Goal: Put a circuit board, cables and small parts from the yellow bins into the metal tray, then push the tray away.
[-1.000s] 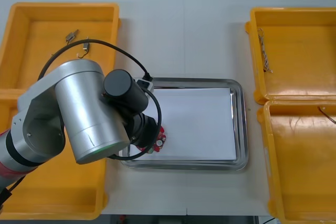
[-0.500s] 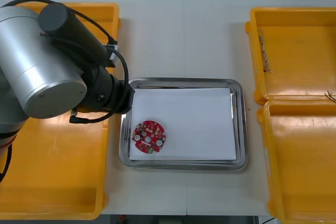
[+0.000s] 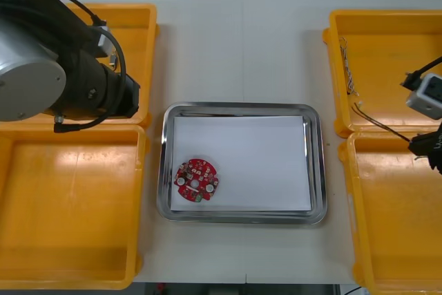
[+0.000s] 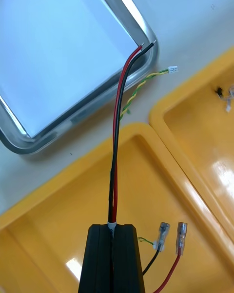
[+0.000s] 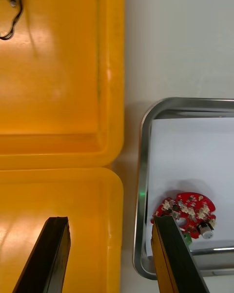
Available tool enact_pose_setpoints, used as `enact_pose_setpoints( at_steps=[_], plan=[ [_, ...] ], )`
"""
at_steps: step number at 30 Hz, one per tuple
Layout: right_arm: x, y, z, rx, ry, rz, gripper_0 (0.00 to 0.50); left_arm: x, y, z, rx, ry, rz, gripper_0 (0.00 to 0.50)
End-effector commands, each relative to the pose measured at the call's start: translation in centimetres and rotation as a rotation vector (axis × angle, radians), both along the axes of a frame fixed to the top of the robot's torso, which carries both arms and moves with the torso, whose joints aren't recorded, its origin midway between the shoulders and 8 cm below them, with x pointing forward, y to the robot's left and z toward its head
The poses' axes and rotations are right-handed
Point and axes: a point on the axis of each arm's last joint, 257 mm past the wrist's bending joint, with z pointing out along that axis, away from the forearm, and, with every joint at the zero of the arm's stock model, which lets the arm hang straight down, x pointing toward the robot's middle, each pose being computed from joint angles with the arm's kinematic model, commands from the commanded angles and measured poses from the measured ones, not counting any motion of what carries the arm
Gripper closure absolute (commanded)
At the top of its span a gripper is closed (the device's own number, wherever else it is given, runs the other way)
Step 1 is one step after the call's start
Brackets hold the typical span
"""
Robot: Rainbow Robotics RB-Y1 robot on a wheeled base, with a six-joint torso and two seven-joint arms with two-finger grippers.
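The round red board (image 3: 196,180) lies in the shiny tray (image 3: 316,165) near the left bins (image 3: 76,212), where the left gripper (image 5: 111,219) hangs spread; the right gripper (image 4: 112,227) pinches thin red-and-black cables (image 4: 116,127) over its bin (image 4: 58,219).

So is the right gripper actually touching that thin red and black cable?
Touching. The right wrist view shows the right gripper, above a yellow bin, shut on the red and black cable, which runs out from between its black fingers.

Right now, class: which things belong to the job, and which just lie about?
In hand: right gripper, shut on red and black cable; circuit board in metal tray.
Lying about: twisted cable in far right yellow bin; left gripper, open, above left bins.
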Motion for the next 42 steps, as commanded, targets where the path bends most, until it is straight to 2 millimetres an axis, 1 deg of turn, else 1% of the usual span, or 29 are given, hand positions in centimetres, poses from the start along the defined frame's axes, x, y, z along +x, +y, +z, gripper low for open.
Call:
enact_pose_setpoints(
  at_steps=[1, 2, 6, 7, 13, 18, 20, 24, 29, 31, 34, 36, 39, 42],
  plan=[
    [0.4, 3.4, 1.2, -0.071, -0.037, 0.143, 0.500, 1.2, 4.1, 1.3, 0.001, -0.017, 0.103, 0.012],
    [0.4, 3.7, 1.2, -0.072, -0.038, 0.153, 0.500, 1.3, 4.3, 1.4, 0.002, -0.019, 0.107, 0.011],
    [0.5, 6.0, 1.1, -0.106, -0.042, 0.237, 0.500, 2.1, 5.8, 1.7, 0.008, -0.019, 0.146, 0.011],
    [0.6, 6.3, 1.1, -0.111, -0.044, 0.247, 0.500, 2.2, 6.0, 1.7, 0.011, -0.019, 0.152, 0.013],
    [0.7, 9.1, 0.7, -0.210, -0.092, 0.368, 0.500, 4.5, 6.7, 1.9, -0.003, -0.033, 0.169, 0.009],
    [0.5, 11.6, -0.2, -0.275, -0.102, 0.470, 0.500, 5.7, 7.2, 2.2, -0.002, -0.020, 0.176, 0.010],
    [0.2, 12.6, -1.1, -0.310, -0.093, 0.516, 0.500, 6.3, 7.4, 2.5, -0.001, -0.015, 0.177, 0.009],
    [-0.2, 13.7, -2.7, -0.354, -0.078, 0.567, 0.500, 7.2, 7.9, 2.7, 0.020, 0.001, 0.158, 0.010],
    [-0.6, 15.0, -5.8, -0.361, -0.038, 0.596, 0.500, 9.0, 8.5, 2.9, 0.019, -0.004, 0.141, 0.012],
    [-0.7, 15.6, -6.6, -0.355, -0.030, 0.599, 0.500, 9.7, 8.5, 3.0, 0.020, -0.010, 0.129, 0.009],
    [-0.2, 16.6, -7.5, -0.352, -0.041, 0.603, 0.500, 10.6, 8.8, 3.1, 0.031, -0.016, 0.107, 0.011],
    [0.3, 16.8, -8.1, -0.358, -0.051, 0.600, 0.500, 11.0, 9.0, 3.1, 0.037, -0.016, 0.094, 0.011],
    [0.9, 17.2, -9.5, -0.363, -0.061, 0.598, 0.500, 11.9, 9.3, 3.4, 0.044, -0.022, 0.078, 0.012],
    [1.5, 17.5, -11.3, -0.365, -0.049, 0.595, 0.500, 12.8, 9.4, 3.5, 0.062, -0.028, 0.056, 0.009]
  ],
)
